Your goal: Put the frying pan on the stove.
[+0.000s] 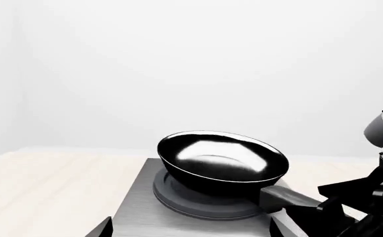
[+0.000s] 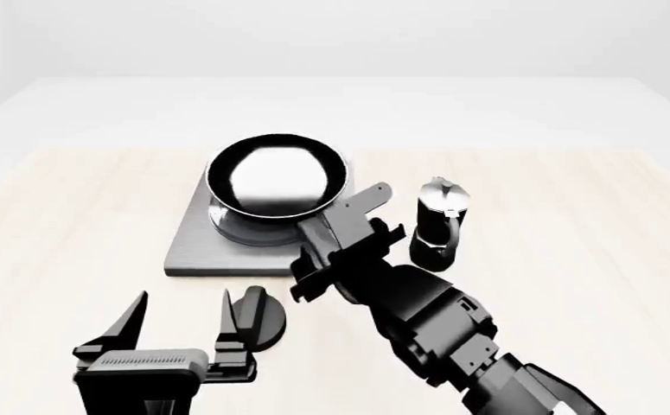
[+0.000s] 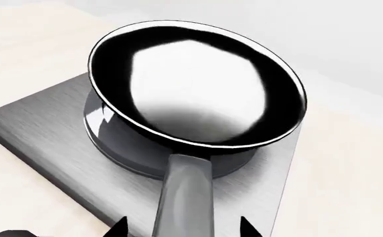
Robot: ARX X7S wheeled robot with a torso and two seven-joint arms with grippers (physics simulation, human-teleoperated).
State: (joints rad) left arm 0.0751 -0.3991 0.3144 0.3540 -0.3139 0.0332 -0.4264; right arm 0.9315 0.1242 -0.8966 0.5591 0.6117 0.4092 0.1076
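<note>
The pan [image 2: 275,177] sits over the ring burner of the stove [image 2: 196,246], tilted a little, so I judge the placing nearly done. What remains is for the right pincer [image 2: 337,226] to let go: its fingers flank the handle, though I cannot tell whether they grip it. The left pincer [image 2: 181,320] hangs spread and empty near a knob [image 2: 268,318]. A moka pot [image 2: 441,220] stands beside the stove on the surface [image 2: 565,259]. No writing shows anywhere.

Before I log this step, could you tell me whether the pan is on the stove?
Yes: the frying pan sits on the stove's ring burner.
</note>
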